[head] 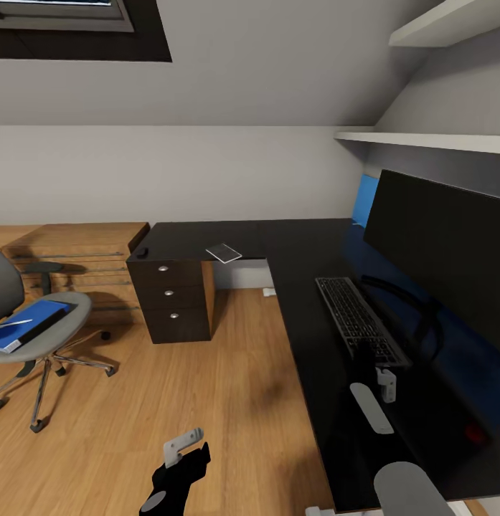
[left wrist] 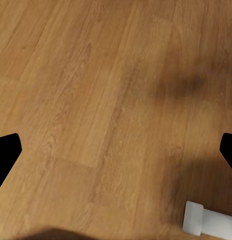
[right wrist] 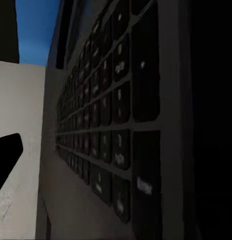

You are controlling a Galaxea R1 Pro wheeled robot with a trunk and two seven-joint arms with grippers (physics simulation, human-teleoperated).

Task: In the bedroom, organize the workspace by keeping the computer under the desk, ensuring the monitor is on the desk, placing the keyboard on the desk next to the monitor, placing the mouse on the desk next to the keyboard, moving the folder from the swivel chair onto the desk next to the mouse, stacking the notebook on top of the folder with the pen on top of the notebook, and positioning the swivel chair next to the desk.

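Glossy black counter (head: 293,251) has one dark slim keyboard (head: 359,320), one monitor (head: 440,247), one grey notebook (head: 224,252); right claw (head: 382,378) spread open at the keyboard, left claw (head: 186,450) spread open.

Lighting, my head view: even, soft, daylight-like; sharp render. Glossy desk (head: 307,287) top mirrors the monitor (head: 440,247) and blue panel. Soft shadow beneath the swivel chair (head: 41,337). My left wrist: wooden floor (left wrist: 96,100) bright, slightly blurred, smudged shadow. My right wrist: dim, keyboard (right wrist: 111,125) close and soft-focused.

Glossy black desk (head: 307,301), wood-plank floor (head: 228,401)
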